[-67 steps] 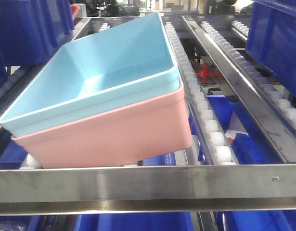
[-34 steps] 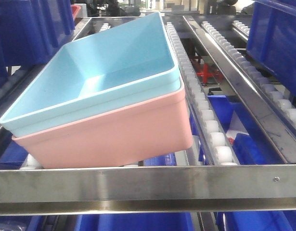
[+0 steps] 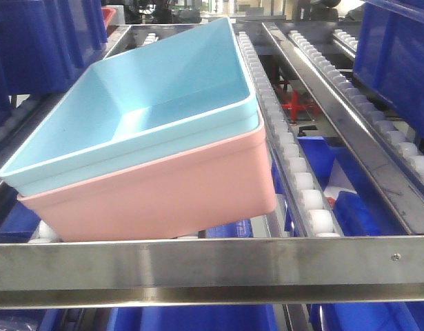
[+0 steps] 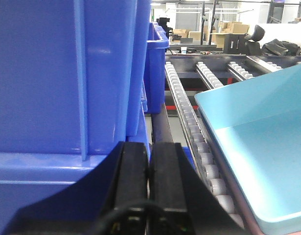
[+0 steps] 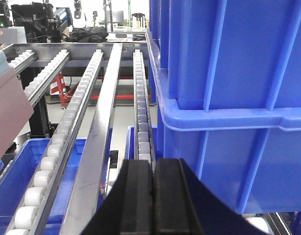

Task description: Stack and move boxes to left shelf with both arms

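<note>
The boxes are nested, the light blue box seated inside the pink box, and the pair sits tilted on the left shelf, its near end just behind the flat steel front bar and its right side beside a row of white rollers. You can judge them as light, stiff, thin-walled plastic with smooth, fairly slippery sides, and both are empty as far as the front view shows. If you need to take hold again, go for the rolled rims on the two opposite sides, one arm each, since a pinch on one rim alone would let the stack swing or the blue box slide in the pink one.

To your left, the left gripper has its fingers pressed together with nothing between them, next to a dark blue bin, with the blue box's corner just off to its right. To your right, the right gripper is likewise closed and empty, over a roller rail beside stacked dark blue bins.

Against the earlier front views the stack lies in nearly the same place, with at most a slight shift of the blue rim at the left, so it looks settled
</note>
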You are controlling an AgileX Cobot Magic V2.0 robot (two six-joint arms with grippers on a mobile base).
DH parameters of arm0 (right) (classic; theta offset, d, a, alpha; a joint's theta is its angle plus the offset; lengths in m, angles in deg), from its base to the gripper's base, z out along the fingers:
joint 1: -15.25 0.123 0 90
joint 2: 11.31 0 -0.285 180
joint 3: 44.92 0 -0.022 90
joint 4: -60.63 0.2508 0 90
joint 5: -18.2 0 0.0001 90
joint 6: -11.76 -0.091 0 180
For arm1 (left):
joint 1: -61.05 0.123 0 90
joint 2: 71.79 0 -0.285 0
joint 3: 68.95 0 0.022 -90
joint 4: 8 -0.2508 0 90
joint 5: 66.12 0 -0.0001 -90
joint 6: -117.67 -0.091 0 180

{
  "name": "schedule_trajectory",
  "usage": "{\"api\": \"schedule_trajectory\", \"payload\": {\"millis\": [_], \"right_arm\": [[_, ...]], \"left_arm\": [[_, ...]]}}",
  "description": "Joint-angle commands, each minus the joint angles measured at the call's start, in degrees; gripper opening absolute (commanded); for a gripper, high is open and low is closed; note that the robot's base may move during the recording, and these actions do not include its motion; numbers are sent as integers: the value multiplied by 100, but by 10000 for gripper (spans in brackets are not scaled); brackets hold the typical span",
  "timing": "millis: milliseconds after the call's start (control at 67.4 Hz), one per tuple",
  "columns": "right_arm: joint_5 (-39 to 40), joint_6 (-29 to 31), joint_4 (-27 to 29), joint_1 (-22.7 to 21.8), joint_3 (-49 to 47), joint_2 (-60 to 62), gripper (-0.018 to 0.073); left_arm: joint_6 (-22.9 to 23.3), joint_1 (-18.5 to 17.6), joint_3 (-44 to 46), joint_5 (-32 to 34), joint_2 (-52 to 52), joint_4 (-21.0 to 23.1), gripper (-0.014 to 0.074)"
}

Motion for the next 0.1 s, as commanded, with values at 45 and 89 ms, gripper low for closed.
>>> {"api": "schedule_trajectory", "payload": {"millis": [45,89], "right_arm": [[468,49,-6,-34,9,28,55],[468,49,-6,-34,9,28,55]], "left_arm": [[-8,-5,-149,512,76,8,-6],[-8,-5,-149,512,76,8,-6]]}}
